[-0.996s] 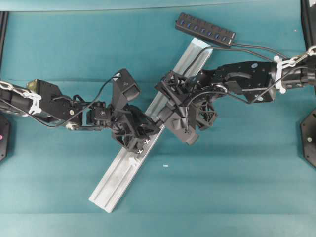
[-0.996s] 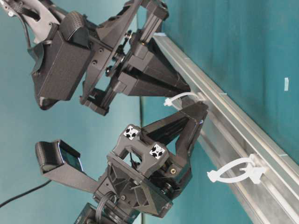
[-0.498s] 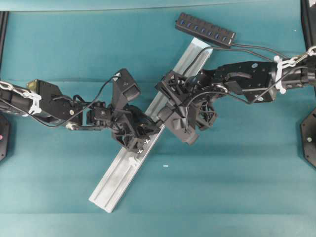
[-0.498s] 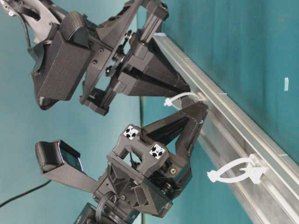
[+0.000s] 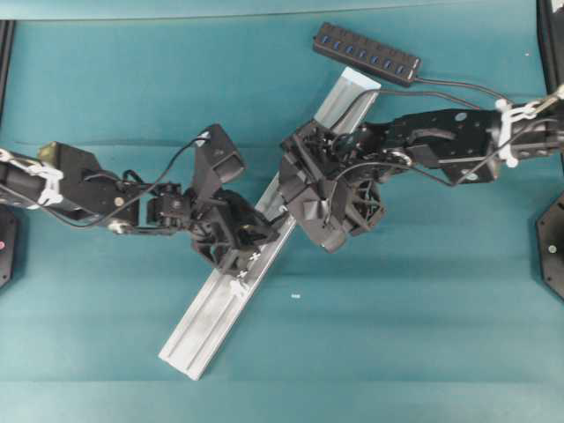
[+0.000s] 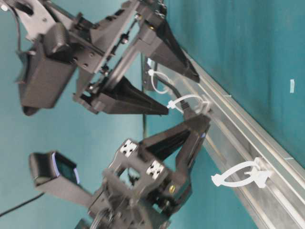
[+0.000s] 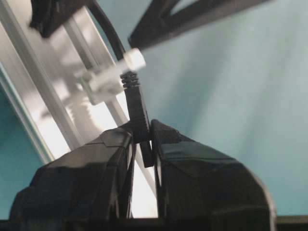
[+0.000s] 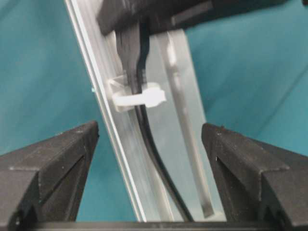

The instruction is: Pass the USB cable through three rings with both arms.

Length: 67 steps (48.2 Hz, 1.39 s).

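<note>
The USB cable (image 8: 153, 159) lies along the silver rail (image 5: 207, 326) and runs through a whitish ring (image 8: 139, 98). Its plug (image 7: 137, 103) sticks out just past that ring (image 7: 113, 77), and my left gripper (image 7: 143, 132) is shut on it. My right gripper (image 8: 149, 127) hangs open over the rail, one finger on each side of the cable and touching nothing. From table level, the open right gripper (image 6: 181, 93) stands above the left gripper (image 6: 200, 121). Two rings (image 6: 188, 102) show between them. A third ring (image 6: 240, 174) stands free further down the rail.
The black multi-port hub (image 5: 366, 53) lies at the rail's far end. Both arms meet over the rail's middle, their own wiring looping around them. A small white scrap (image 5: 295, 296) lies on the teal cloth right of the rail.
My right gripper has opened wide, let go of the cable and shifted slightly. My left gripper has stayed shut on the plug and moved a little.
</note>
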Motion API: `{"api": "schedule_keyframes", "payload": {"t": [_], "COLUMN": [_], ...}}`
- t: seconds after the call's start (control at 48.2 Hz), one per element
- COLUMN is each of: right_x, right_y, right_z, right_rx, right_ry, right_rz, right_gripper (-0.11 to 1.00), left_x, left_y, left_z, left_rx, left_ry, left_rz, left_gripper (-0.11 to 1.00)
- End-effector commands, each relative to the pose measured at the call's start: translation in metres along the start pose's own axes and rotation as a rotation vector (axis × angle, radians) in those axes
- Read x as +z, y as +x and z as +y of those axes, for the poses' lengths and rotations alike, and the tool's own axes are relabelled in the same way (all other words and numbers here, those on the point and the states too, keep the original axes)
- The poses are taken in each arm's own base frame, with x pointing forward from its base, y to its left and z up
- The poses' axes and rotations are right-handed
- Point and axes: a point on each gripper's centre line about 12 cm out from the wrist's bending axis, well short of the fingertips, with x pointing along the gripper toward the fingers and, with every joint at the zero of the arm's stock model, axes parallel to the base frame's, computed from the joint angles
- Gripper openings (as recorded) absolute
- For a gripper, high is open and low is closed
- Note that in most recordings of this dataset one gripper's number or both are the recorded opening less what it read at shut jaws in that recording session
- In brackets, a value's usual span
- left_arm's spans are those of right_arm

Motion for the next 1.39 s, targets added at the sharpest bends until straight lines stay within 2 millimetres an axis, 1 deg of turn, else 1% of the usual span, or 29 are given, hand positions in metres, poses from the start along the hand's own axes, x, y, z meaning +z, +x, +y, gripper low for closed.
{"api": "schedule_keyframes", "payload": {"t": [0.0, 0.208, 0.291, 0.436, 0.602, 0.851, 1.038, 1.162, 1.225, 1.287, 1.37], "right_x": [0.005, 0.017, 0.023, 0.036, 0.045, 0.042, 0.041, 0.041, 0.042, 0.043, 0.045], "right_y": [-0.006, -0.01, -0.009, -0.007, -0.006, 0.007, 0.016, 0.016, 0.016, 0.015, 0.013], "right_z": [-0.001, 0.004, 0.006, 0.011, 0.014, 0.015, 0.014, 0.014, 0.013, 0.012, 0.01], "right_rx": [-0.017, -0.021, -0.035, -0.063, -0.079, -0.088, -0.095, -0.097, -0.099, -0.099, -0.104], "right_ry": [0.004, -0.021, -0.034, -0.063, -0.08, -0.078, -0.076, -0.079, -0.079, -0.08, -0.08], "right_rz": [-0.014, -0.037, -0.051, -0.083, -0.102, -0.096, -0.093, -0.093, -0.095, -0.096, -0.102], "right_gripper": [0.89, 0.89, 0.89, 0.89, 0.88, 0.88, 0.82, 0.74, 0.66, 0.54, 0.31], "left_x": [0.006, -0.007, -0.013, -0.015, -0.013, -0.01, -0.01, -0.009, -0.01, -0.009, -0.01], "left_y": [-0.009, -0.019, -0.021, -0.024, -0.025, -0.027, -0.027, -0.027, -0.027, -0.027, -0.027], "left_z": [-0.01, -0.015, -0.016, -0.019, -0.024, -0.027, -0.027, -0.027, -0.027, -0.027, -0.027], "left_rx": [-0.03, -0.043, -0.046, -0.06, -0.076, -0.086, -0.088, -0.087, -0.088, -0.087, -0.088], "left_ry": [0.011, 0.019, -0.006, -0.037, -0.035, -0.034, -0.034, -0.039, -0.036, -0.039, -0.036], "left_rz": [-0.022, 0.004, 0.016, 0.014, 0.003, -0.005, -0.007, -0.008, -0.007, -0.008, -0.007], "left_gripper": [0.1, 0.1, 0.1, 0.1, 0.1, 0.1, 0.1, 0.1, 0.1, 0.1, 0.1]}}
